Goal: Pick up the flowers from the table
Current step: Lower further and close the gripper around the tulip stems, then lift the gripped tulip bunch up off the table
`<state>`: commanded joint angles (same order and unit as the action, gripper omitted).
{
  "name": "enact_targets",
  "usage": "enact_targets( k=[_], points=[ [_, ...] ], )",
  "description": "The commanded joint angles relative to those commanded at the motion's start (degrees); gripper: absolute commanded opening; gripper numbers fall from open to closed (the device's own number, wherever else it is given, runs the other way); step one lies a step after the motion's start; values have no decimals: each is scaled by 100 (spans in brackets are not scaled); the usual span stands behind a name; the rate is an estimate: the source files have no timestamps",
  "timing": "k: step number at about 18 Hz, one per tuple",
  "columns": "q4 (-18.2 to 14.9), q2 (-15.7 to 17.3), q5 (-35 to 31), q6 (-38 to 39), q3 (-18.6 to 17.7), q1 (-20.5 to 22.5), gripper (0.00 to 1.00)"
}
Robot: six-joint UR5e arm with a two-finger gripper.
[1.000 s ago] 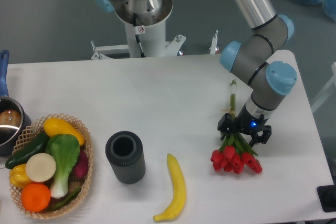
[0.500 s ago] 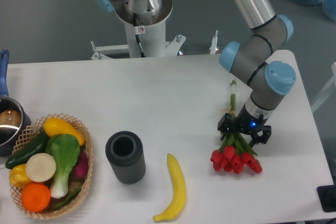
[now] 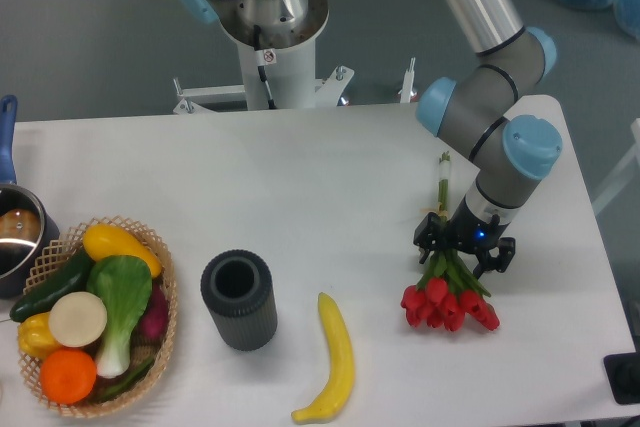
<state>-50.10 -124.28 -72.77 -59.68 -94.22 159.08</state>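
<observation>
- White table point(image 3: 330, 177) filled most of the view, with grey floor and a second robot's base point(image 3: 268, 37) behind it.
- At the far left sat a pot point(image 3: 14, 237) and a wicker basket point(image 3: 45, 247) heaped with vegetables and fruit, well apart from my work.
- Nearer the middle stood a dark ribbed cup point(image 3: 238, 299), upright with its mouth up, and a banana point(image 3: 335, 355) lay just beside it.
- On the right lay the flowers point(image 3: 447, 302), flat on the table, red heads toward the near edge and thin stems running away under my wrist.
- My gripper point(image 3: 465, 252) was down over the leafy part where stems meet blooms, fingers straddling the bunch; they had not closed.
- I judged that spot was chosen because the bundle is thickest and firmest there.
</observation>
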Motion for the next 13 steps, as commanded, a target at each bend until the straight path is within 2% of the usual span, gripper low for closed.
enact_targets(
  k=[8, 9, 12, 13],
  points=[
    [9, -35, 0, 18, 35, -9, 100],
    [9, -35, 0, 18, 44, -17, 98],
    [9, -35, -9, 26, 44, -18, 82],
    [9, -35, -9, 26, 44, -18, 79]
  ],
)
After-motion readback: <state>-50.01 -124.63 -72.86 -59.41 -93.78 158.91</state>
